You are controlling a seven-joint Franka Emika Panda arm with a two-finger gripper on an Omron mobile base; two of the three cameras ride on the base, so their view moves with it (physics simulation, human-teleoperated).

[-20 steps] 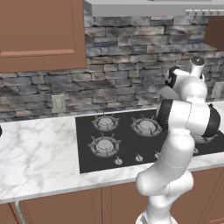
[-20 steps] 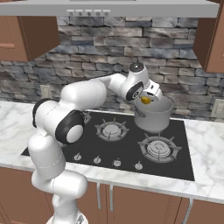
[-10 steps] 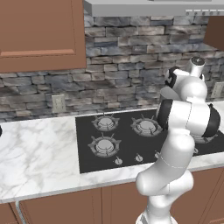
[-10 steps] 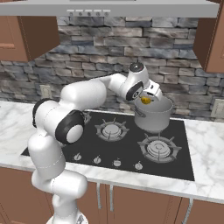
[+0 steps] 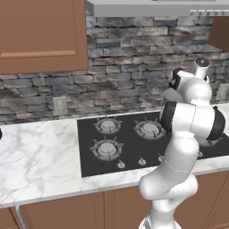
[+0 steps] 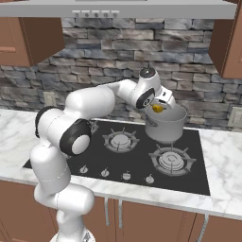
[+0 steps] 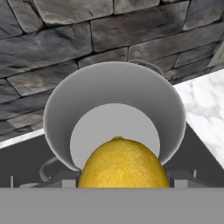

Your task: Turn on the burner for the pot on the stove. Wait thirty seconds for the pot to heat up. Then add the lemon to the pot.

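The grey metal pot stands on a rear burner of the black stove. My gripper hangs just over the pot's near rim, shut on the yellow lemon. From the hand view, the lemon sits between the jaws at the bottom, and the open, empty-looking pot lies straight beyond it. A row of small silver knobs runs along the stove's front edge. In the left base view my own arm covers the pot and the hand.
Bare burners with star grates lie in front of and beside the pot. White marble counter flanks the stove. A stone backsplash stands close behind the pot, and a range hood with wooden cabinets hangs overhead.
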